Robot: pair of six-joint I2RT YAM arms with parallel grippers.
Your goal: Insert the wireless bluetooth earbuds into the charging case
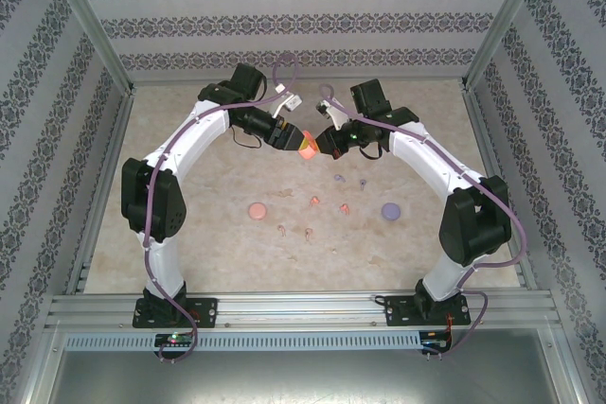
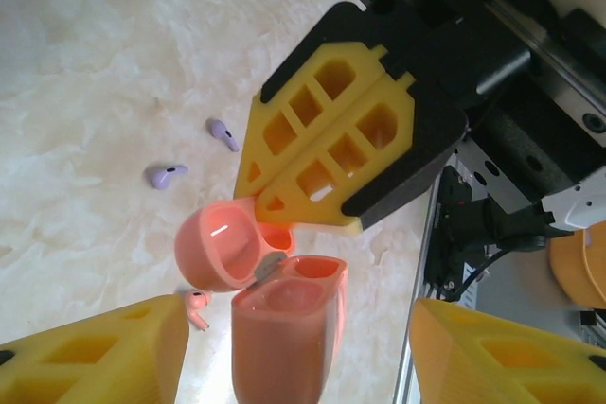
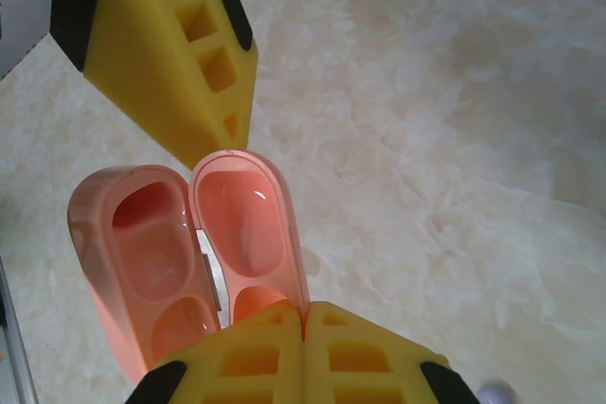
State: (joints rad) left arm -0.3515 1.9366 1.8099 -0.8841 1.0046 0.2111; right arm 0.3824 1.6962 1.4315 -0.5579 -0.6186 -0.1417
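Note:
The coral-red charging case is held above the table, open, with both sockets showing nothing inside. My left gripper is closing on its body, and one of its yellow fingers rises beside the case. My right gripper is shut on the rim of the flipped-back lid; the right gripper reaches in from above the lid. On the table lie two purple earbuds, two pale pink earbuds and two coral-red earbuds. Both grippers meet over the table's middle.
A shut pink case lies left of the earbuds and a shut purple case lies right of them. Two pink earbuds sit nearer the front. Metal frame posts and patterned walls ring the marbled table.

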